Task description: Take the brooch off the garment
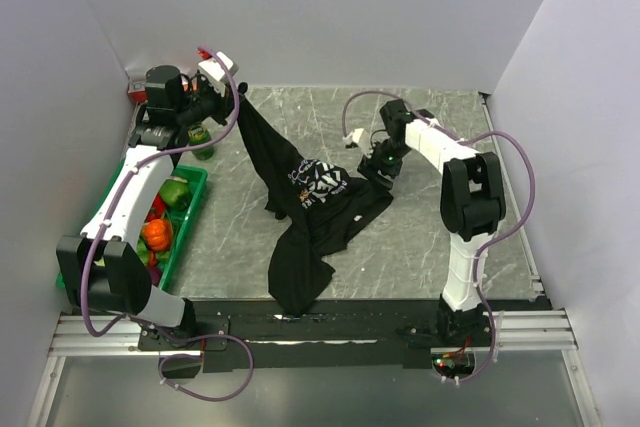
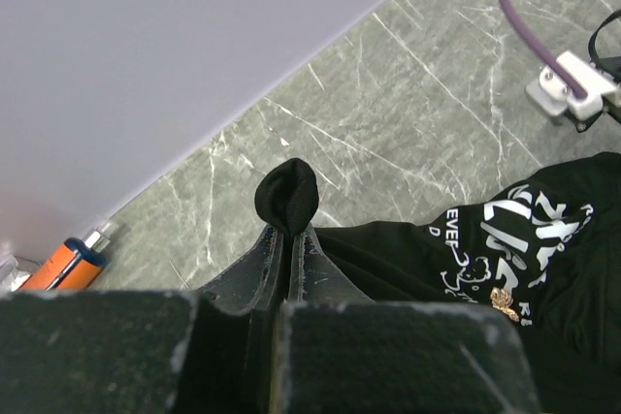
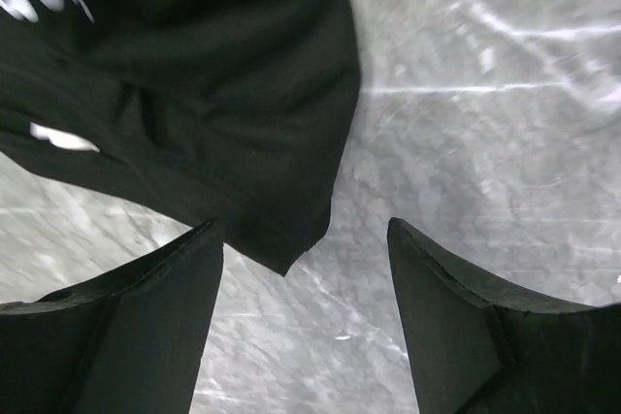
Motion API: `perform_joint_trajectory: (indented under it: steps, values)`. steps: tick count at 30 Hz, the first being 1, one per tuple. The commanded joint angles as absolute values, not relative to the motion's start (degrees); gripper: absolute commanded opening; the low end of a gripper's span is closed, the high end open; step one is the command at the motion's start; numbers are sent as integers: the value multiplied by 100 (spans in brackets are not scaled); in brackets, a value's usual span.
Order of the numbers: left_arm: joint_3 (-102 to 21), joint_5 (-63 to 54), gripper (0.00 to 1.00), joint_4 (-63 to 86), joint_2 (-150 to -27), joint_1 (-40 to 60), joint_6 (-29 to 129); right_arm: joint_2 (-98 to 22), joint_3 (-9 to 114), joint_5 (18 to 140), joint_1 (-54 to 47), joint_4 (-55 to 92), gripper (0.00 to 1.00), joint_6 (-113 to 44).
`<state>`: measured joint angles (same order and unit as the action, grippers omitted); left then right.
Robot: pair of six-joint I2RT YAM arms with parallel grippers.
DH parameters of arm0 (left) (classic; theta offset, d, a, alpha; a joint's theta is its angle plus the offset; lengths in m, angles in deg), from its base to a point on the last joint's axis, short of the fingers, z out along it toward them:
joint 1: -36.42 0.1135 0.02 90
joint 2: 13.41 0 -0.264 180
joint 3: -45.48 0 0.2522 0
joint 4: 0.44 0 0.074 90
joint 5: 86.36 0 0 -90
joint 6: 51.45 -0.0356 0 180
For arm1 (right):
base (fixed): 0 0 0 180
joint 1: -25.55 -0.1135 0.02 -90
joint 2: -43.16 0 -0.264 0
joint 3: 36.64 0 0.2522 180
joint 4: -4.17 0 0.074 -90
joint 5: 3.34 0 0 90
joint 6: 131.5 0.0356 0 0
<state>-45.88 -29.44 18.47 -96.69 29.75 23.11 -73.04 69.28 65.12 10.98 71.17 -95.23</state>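
The garment is a black T-shirt with white lettering, stretched from the back left down to the table's front edge. My left gripper is shut on a fold of it and holds that end raised. A small gold brooch is pinned in the lettering, seen in the left wrist view. My right gripper is open and empty, low over the table at the shirt's right edge; a corner of the black cloth lies between its fingers.
A green bin of toy fruit and vegetables stands at the left. An orange-capped item lies by the back wall. White walls close in the grey marble table on three sides.
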Motion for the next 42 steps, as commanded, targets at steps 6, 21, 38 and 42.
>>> perform_joint_trajectory:
  steps: [6, 21, 38, 42]
  values:
    - [-4545, -2870, 1, 1763, -9620, 3018, 2159, -7637, 6729, 7409, 956, 7181, 60, -9951]
    - [-5589, -3011, 1, 948, -10392, 3027, 2440, -8129, 10370, 7726, 2027, 7304, 0, -9300]
    - [-5005, -4162, 1, 4191, -9050, 3133, 993, -5424, 7888, 7025, 2318, 6573, 0, -10345]
    - [-3808, -4198, 1, 5786, -8076, 3133, 341, -4458, 6320, 6864, 2046, 7759, 0, -11206]
